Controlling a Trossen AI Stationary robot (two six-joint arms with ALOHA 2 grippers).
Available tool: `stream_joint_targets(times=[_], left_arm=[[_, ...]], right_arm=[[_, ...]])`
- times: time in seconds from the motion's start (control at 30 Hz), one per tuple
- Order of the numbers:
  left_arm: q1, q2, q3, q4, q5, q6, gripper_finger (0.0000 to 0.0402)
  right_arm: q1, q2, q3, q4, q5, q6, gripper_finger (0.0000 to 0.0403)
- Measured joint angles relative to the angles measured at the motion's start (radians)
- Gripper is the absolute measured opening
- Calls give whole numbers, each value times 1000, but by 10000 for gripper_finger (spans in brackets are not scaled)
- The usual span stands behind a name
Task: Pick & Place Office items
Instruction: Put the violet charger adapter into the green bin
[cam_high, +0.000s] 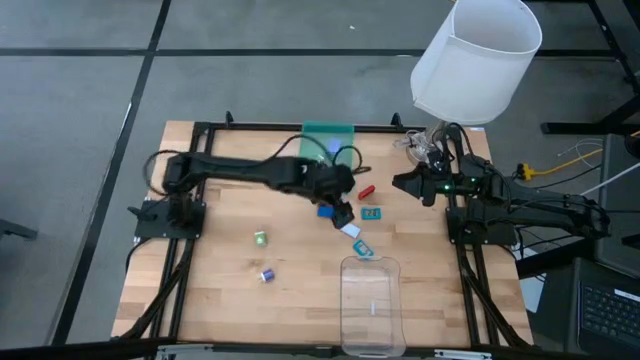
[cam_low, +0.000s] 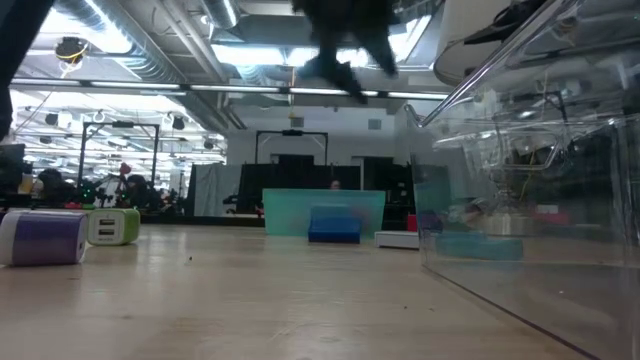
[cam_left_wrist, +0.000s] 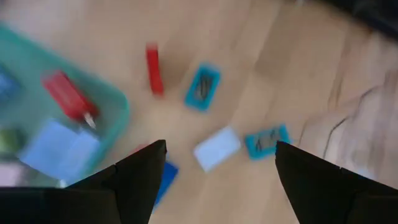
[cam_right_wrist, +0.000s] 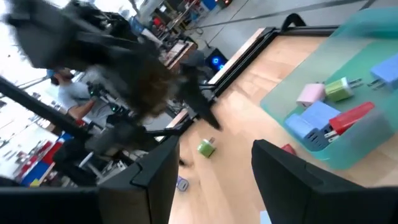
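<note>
My counter (cam_high: 230, 290) has the green tray (cam_high: 327, 133) at the back, already loaded with a few items, so that's where stuff goes. The clear tray (cam_high: 370, 300) sits at the front, mostly bare. My left tool (cam_high: 345, 212) hangs spread over the cluster mid-counter: blue block (cam_high: 326, 211), white piece (cam_high: 350, 230), teal cards (cam_high: 372, 213), red piece (cam_high: 367, 191). It holds nothing; I'd guess it's lining up on the next pick. Right tool (cam_right_wrist: 211, 165) waits near the right edge, spread, empty. Green cube (cam_high: 260, 238) and purple roll (cam_high: 266, 275) sit near each other, left.
</note>
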Motion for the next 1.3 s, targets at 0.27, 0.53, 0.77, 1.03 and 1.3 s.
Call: stream_joint_targets(times=[0.27, 0.53, 0.77, 1.03, 1.3], left_arm=[[-79, -194, -24, 15, -319, 34, 275], [-164, -577, -622, 382, -437, -101, 254], [-204, -861, -1120, 620, -514, -300, 253], [-232, -998, -1281, 728, -534, -368, 253], [-214, -1013, -1226, 729, -533, -256, 253]], right_arm=[[0, 0, 0, 40, -9, -29, 201], [1, 0, 0, 51, -8, -36, 201], [1, 0, 0, 51, 3, 9, 201], [1, 0, 0, 57, 56, 31, 201], [1, 0, 0, 58, 93, 23, 201]])
